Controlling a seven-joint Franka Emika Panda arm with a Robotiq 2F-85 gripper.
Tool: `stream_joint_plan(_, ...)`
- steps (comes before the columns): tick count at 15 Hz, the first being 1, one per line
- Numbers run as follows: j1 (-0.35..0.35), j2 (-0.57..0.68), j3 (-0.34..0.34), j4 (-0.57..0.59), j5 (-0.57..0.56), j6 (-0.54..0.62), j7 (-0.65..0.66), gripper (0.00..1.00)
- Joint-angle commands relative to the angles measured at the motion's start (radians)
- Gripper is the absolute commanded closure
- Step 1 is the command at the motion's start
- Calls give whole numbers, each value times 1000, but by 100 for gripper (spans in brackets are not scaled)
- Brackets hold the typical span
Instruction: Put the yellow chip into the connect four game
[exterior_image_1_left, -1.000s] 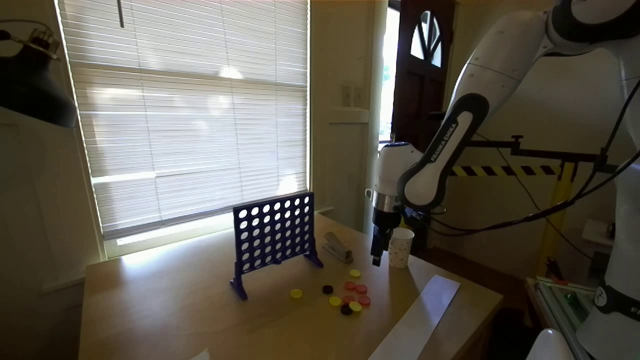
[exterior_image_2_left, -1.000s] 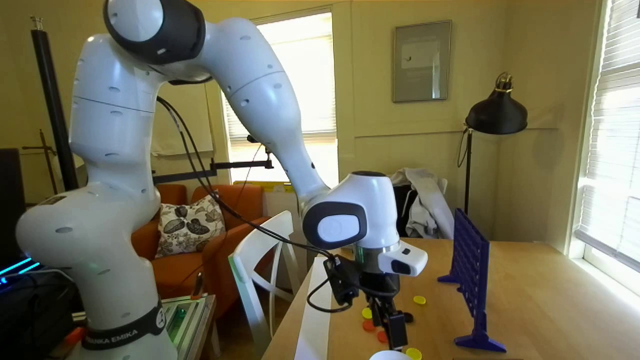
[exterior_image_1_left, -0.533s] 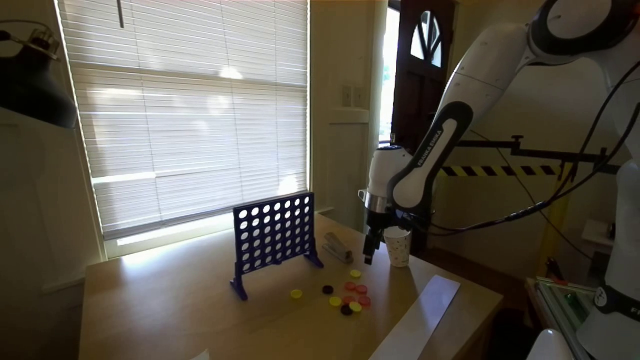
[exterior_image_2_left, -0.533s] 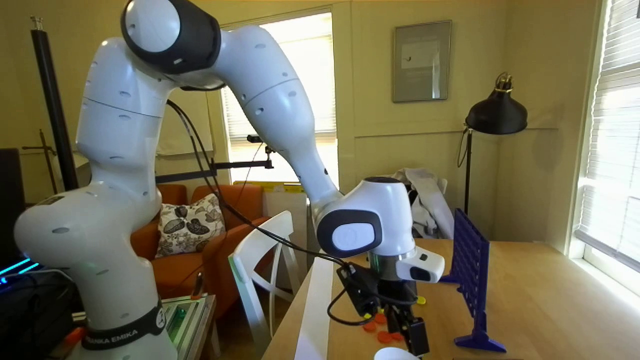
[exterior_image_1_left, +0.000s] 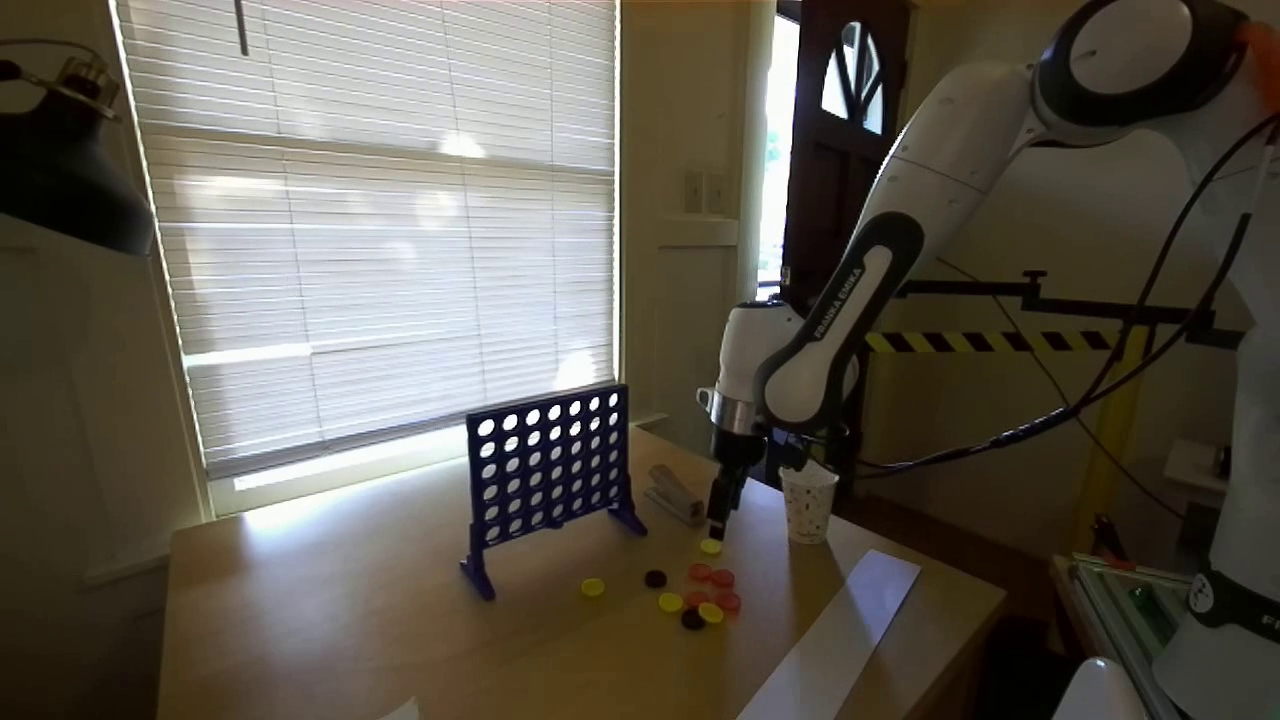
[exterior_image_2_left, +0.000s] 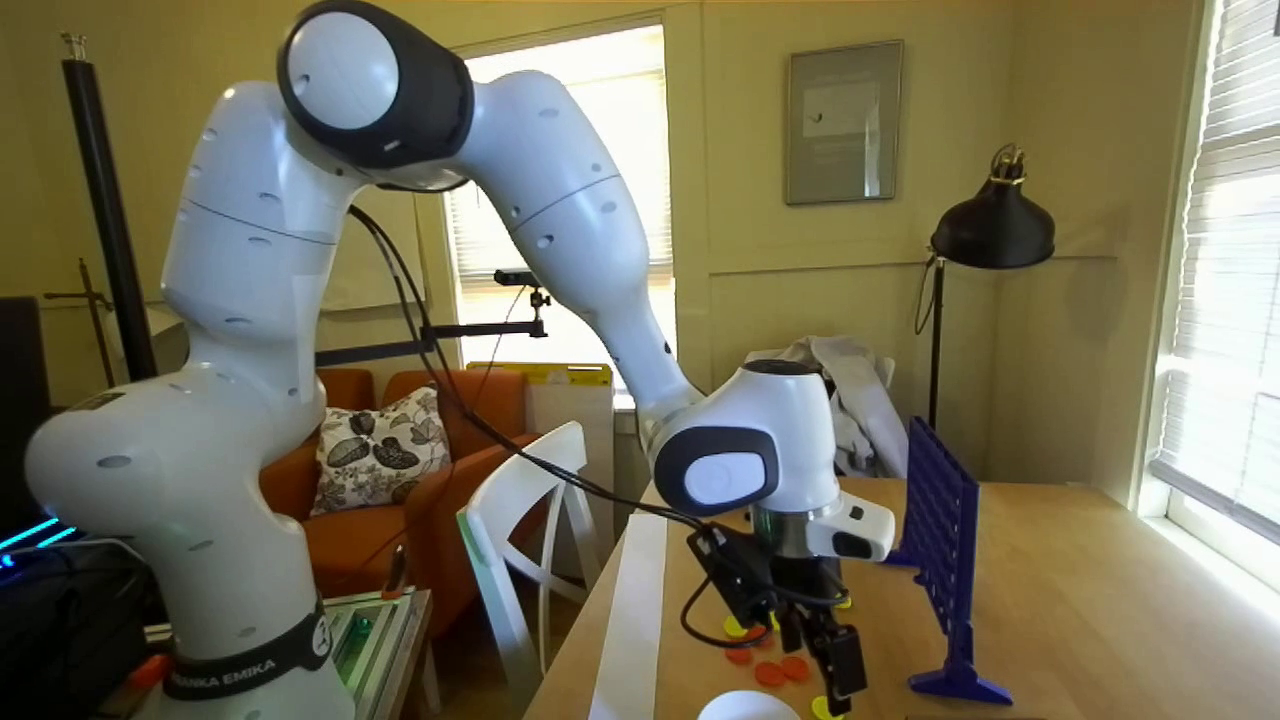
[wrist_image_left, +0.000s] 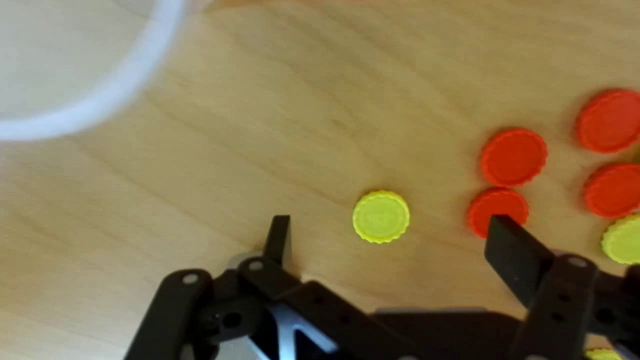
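Note:
A yellow chip (wrist_image_left: 381, 216) lies flat on the table between my open fingers in the wrist view, a little nearer the left one. My gripper (wrist_image_left: 391, 219) is open and empty, above the table. In both exterior views the gripper (exterior_image_1_left: 717, 530) (exterior_image_2_left: 845, 690) points down at this same yellow chip (exterior_image_1_left: 711, 547) (exterior_image_2_left: 828, 708). The connect four game (exterior_image_1_left: 550, 465) (exterior_image_2_left: 940, 550) is a dark blue upright grid, standing apart from the gripper toward the window. Its holes show no chips. Other yellow chips (exterior_image_1_left: 593, 588) (exterior_image_1_left: 670, 602) lie on the table.
A speckled paper cup (exterior_image_1_left: 808, 508) stands close beside the gripper; its white rim shows in the wrist view (wrist_image_left: 125, 82). Red chips (wrist_image_left: 514, 156) lie near the right finger. Black chips (exterior_image_1_left: 655, 579), a stapler (exterior_image_1_left: 676, 495) and a white strip (exterior_image_1_left: 840, 630) are on the table.
My gripper has moved toward the game and down over the yellow chip. The paper cup tilted and has shifted slightly away from the game. The chips and game have not moved.

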Motion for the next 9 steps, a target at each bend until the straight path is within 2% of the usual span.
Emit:
stream_joint_plan(1, -3, 3, 24, 23, 31, -22, -31, 0)
stream_joint_plan(9, -14, 46, 15, 52, 28, -19, -36, 0)
